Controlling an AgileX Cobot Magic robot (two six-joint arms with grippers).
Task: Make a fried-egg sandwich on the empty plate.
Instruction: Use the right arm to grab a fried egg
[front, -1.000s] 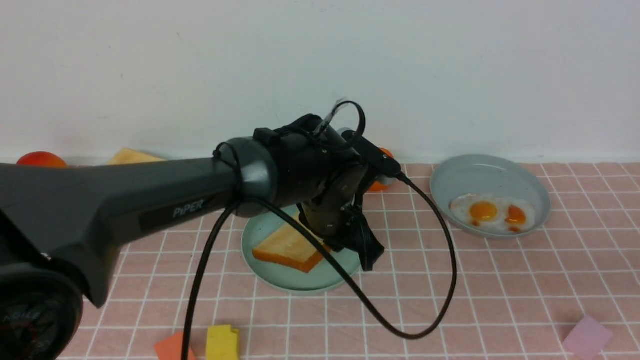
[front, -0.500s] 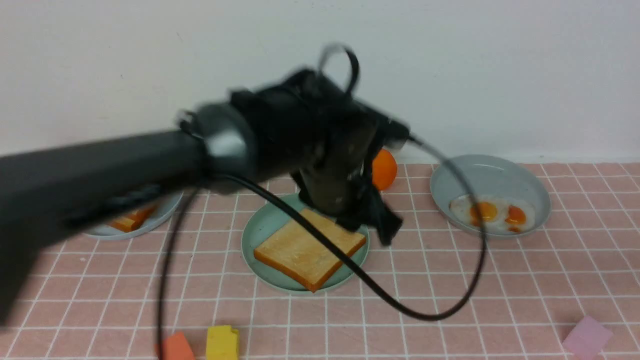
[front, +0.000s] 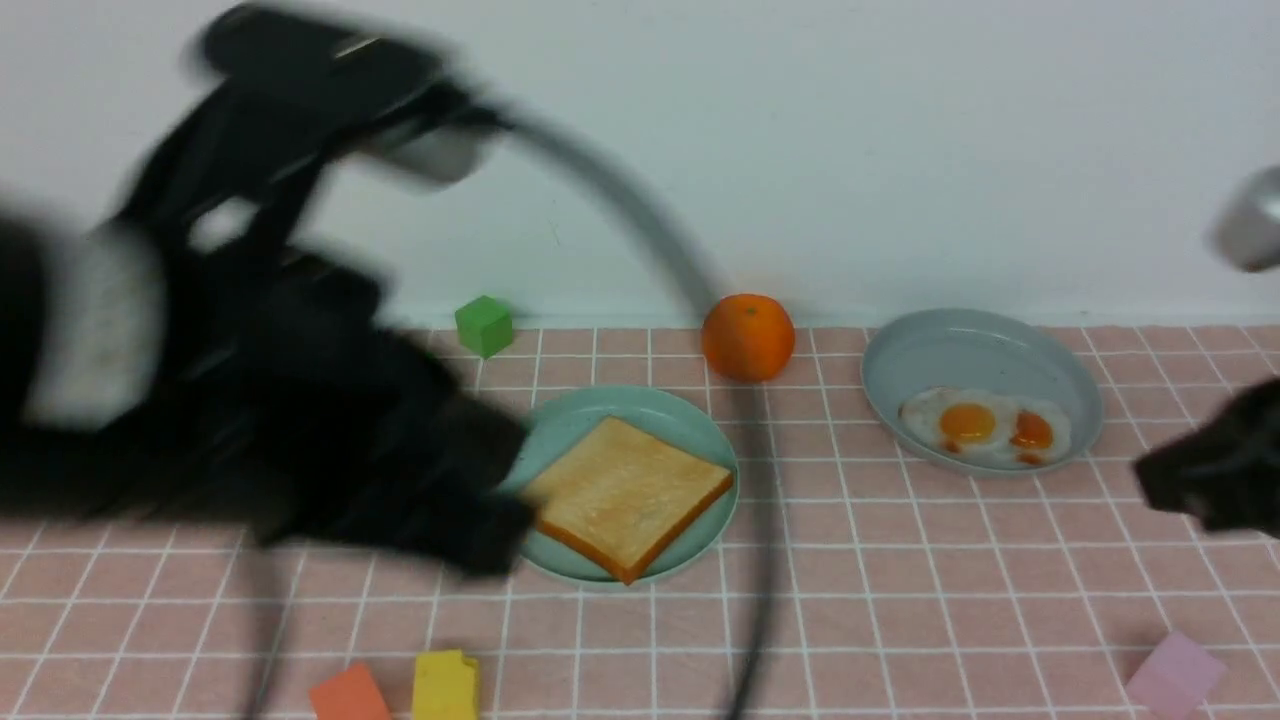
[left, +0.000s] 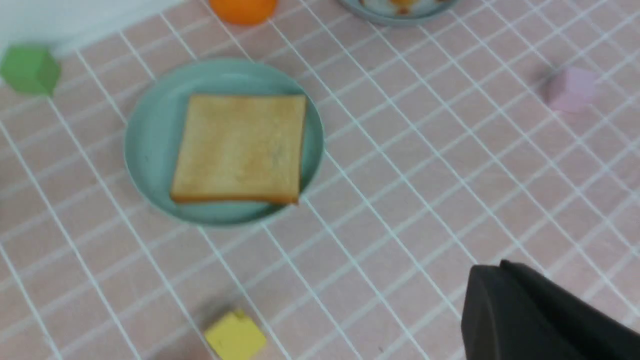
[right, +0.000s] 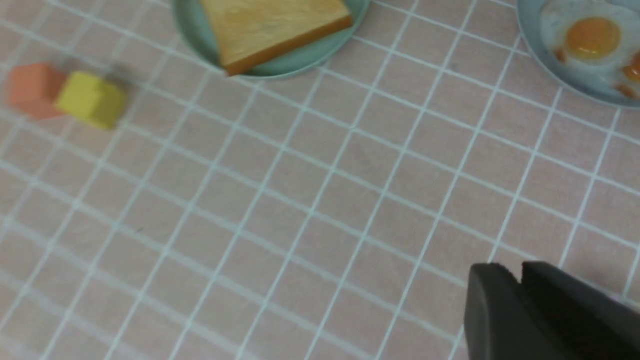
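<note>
Centrally on the bench (front: 900, 600), which is covered by a pink cloth with a white grid, stands one mint-green plate (front: 580, 410) bearing one toast slice (front: 625, 495), flat, golden-brown, with a darker crust. It carries no egg and no second slice, so the sandwich is unassembled. Beyond the plate and to its right lies one orange (front: 748, 337); further right, well apart from the plate, sits one grey-blue dish (front: 960, 350) holding fried eggs (front: 985, 428) whose whites are joined around two orange yolks. Four small blocks are scattered on the cloth: one green cube (front: 484, 325) near the wall beyond the plate's left side, one yellow block (front: 445, 685) and one orange block (front: 350, 695) just beside each other at the near edge, and one pink block (front: 1175, 672) at the near right. My left arm (front: 250, 430), heavily blurred, fills the left of the front view and overlaps the plate's near-left rim there. Its grey cable (front: 760, 520) arcs down across the orange's left edge and the plate's right edge. My left end effector (left: 500, 300) is closed and empty, above bare cloth to the near side of the plate. My right end effector (right: 517, 280) hangs over bare cloth near the dish with nothing between its fingers; whether they are parted or pressed together I cannot tell.
</note>
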